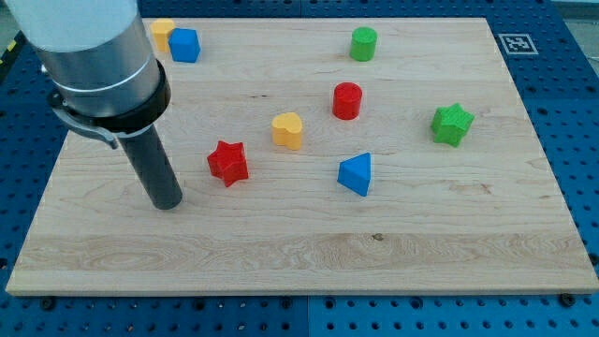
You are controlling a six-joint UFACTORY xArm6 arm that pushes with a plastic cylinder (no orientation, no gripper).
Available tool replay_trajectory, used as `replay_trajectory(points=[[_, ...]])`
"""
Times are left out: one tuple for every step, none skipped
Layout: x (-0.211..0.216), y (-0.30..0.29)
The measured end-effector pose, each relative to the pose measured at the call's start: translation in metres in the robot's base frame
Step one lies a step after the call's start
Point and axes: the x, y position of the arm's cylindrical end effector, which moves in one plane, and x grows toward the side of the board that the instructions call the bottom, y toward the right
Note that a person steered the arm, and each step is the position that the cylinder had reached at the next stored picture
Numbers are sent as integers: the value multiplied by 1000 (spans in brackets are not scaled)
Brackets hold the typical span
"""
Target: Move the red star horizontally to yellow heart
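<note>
The red star (227, 162) lies on the wooden board left of centre. The yellow heart (288, 130) lies up and to the right of it, a short gap apart. My tip (168, 204) rests on the board to the left of the red star and slightly lower, not touching it. The dark rod rises from there toward the view's top left.
A red cylinder (347, 100) stands right of the heart. A blue triangular block (356, 174) lies lower right. A green star (452, 124) is at the right, a green cylinder (364, 43) at the top. A blue cube (185, 45) and a yellow block (163, 33) sit top left.
</note>
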Motion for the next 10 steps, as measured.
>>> replay_trajectory(points=[[0, 35], [0, 97], [0, 96], [-10, 94], [-29, 90], [-34, 87], [-35, 76], [-51, 48], [-55, 45], [-65, 32]])
